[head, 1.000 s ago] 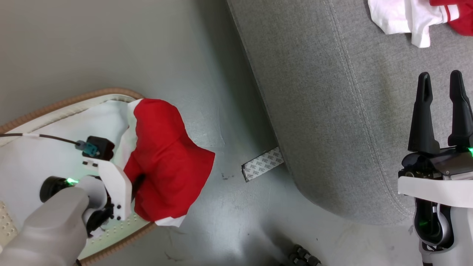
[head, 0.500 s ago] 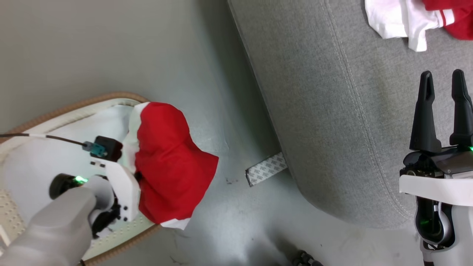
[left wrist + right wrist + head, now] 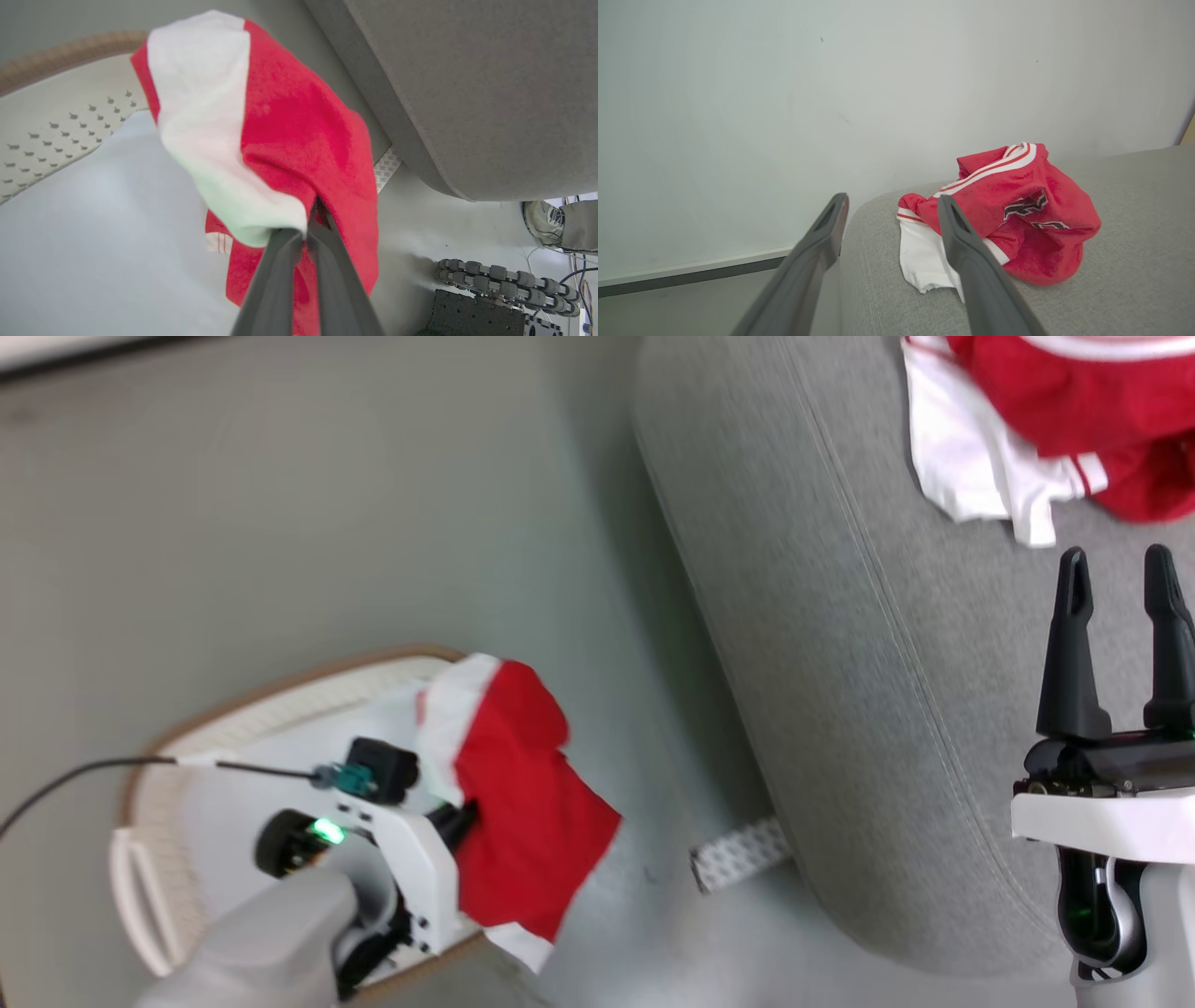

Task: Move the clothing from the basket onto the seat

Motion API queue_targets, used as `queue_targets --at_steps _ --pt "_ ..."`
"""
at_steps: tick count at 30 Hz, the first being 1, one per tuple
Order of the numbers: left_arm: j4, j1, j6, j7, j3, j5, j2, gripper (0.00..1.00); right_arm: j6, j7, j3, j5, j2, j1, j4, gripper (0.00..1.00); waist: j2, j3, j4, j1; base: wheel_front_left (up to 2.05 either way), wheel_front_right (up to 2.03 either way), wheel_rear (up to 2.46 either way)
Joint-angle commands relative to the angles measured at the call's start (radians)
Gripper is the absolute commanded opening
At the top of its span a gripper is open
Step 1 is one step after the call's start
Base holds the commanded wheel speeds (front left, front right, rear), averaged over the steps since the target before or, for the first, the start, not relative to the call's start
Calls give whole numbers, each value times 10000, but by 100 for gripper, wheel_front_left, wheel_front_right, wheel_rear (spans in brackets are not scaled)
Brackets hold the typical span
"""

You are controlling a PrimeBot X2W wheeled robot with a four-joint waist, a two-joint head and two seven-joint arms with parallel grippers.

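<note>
A: Why does the red-and-white garment (image 3: 527,803) hang over the basket (image 3: 280,691) rim?

B: The left gripper (image 3: 310,224) has its jaws pinching a fold of it. It is raised off the basket's pale pad (image 3: 93,224), probably ready for the carry to the seat (image 3: 840,616) near the basket.

A: And the right gripper (image 3: 1120,579)?

B: Its jaws are spread and hold nothing. It is well away from the basket, over the seat, where a jersey (image 3: 1017,210) already lies.

A: Any writing?

B: There are black-and-white characters on that jersey, too crumpled to read. The floor tape (image 3: 742,854) has a printed pattern, also illegible.
</note>
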State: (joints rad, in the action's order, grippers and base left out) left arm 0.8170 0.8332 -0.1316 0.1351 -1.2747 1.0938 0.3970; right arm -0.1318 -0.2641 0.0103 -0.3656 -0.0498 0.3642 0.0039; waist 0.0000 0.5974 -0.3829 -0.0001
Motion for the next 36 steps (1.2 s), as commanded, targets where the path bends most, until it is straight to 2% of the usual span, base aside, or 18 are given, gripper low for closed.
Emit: queue_targets --at_steps 1,8,18,29,36 --pt "-254 -286 17 333 -34 -209 -128 0 22 -2 92 199 -15 -195 161 100 0 -1143 850 1 0 0 0" --pt "-1212 -783 17 1066 -58 -686 -471 0 22 -2 164 459 -75 -513 679 100 0 -2763 1704 1 0 0 0" --pt "-2488 -979 17 1297 2 -1297 -669 0 22 -2 -60 147 -509 -1059 1303 100 0 -4517 2615 1 0 0 0" --pt "-4644 -1126 334 1300 1973 -2662 -397 0 22 -2 -914 -498 -532 -1678 1874 100 0 -5591 3249 1 0 0 0" --pt "-5399 -687 538 1302 2605 -3147 -233 0 22 -2 -1728 -808 -304 -1750 2215 100 0 -5940 3464 1 0 0 0"
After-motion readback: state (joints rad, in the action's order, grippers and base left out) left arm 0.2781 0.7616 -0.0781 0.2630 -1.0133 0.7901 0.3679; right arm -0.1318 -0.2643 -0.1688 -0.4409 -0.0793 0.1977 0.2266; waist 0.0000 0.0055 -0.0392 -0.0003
